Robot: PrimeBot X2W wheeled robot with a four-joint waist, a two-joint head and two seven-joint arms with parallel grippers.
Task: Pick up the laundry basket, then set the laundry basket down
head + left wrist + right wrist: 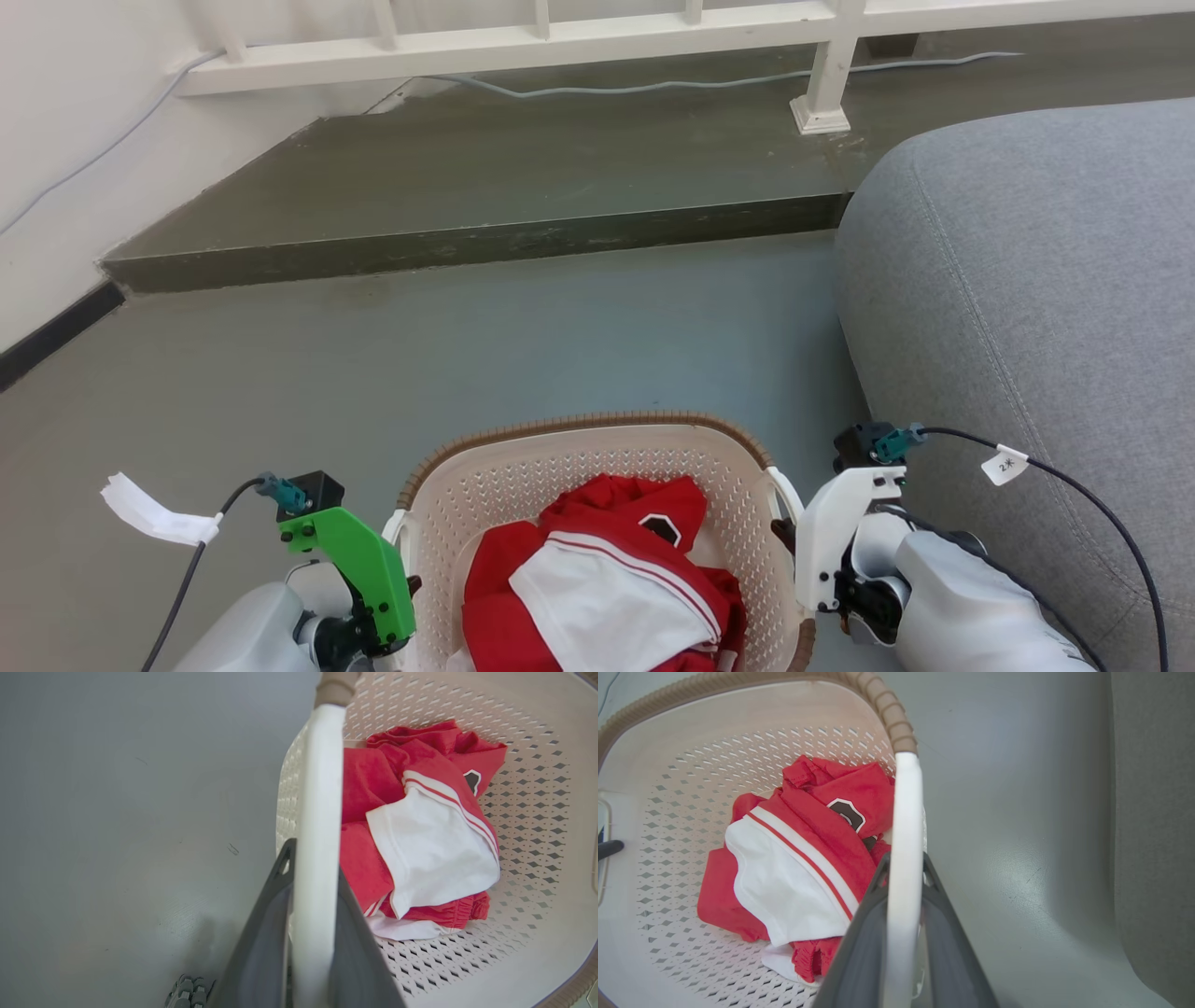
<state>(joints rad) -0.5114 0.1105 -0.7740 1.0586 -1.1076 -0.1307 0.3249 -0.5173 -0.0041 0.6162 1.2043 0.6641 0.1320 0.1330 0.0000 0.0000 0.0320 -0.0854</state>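
Firm hold: left claw [312, 868] and right claw [905, 868] each clenched on a white side handle [322, 788] of the cream perforated plastic laundry basket [560, 467], low beside the grey fabric sofa [1027, 280]. Move 2 arms together, level.

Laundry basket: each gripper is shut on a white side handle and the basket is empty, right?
Not empty: the left wrist view shows red-and-white clothing lying in the laundry basket. The rest holds: left gripper shut on the left handle, right gripper on the right handle.
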